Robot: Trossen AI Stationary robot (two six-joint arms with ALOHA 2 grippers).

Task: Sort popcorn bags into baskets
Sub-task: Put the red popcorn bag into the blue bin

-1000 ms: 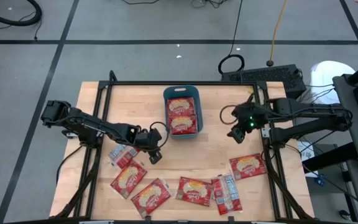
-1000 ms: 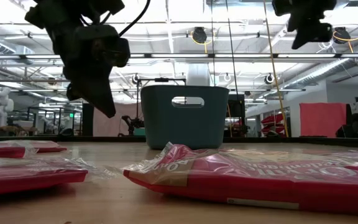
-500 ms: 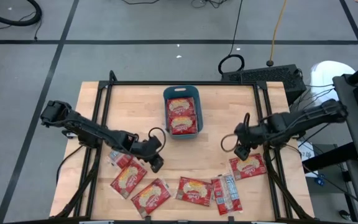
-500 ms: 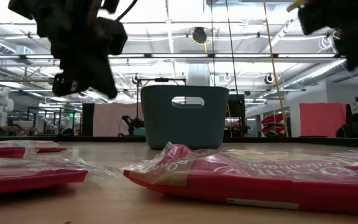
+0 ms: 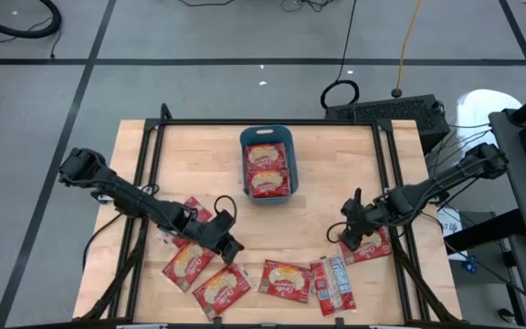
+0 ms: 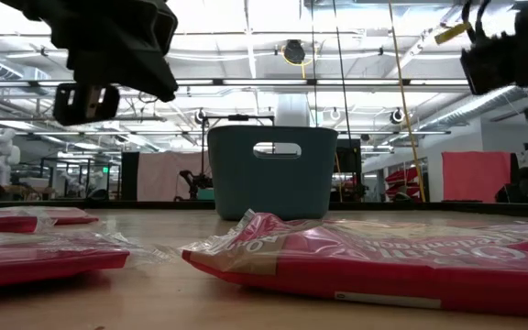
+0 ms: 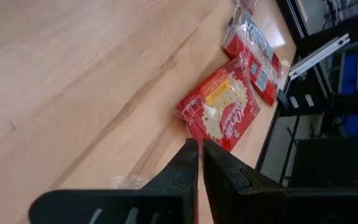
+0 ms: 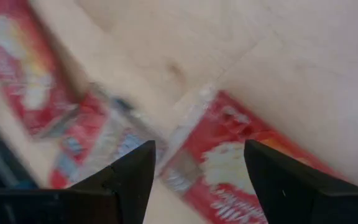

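High view: teal bin point(image 5: 268, 135) sits at the table's point(image 5: 318, 206) 12 o'clock edge with two red bags point(image 5: 268, 169) inside. Six more bags point(image 5: 284, 281) lie along the 6 o'clock edge, from 8 to 4 o'clock. Left gripper point(image 5: 229, 247), fingers pressed together and holding nothing, hangs at 7 o'clock above a bag point(image 5: 189, 261). Right gripper point(image 5: 349, 238), fingers spread wide, hovers at 4 o'clock over the corner of a bag point(image 5: 373, 243).

Pale wooden table point(image 5: 318, 151) carrying a teal basket point(image 5: 268, 133) at the far middle and red popcorn bags point(image 5: 286, 280) scattered along the near edge.
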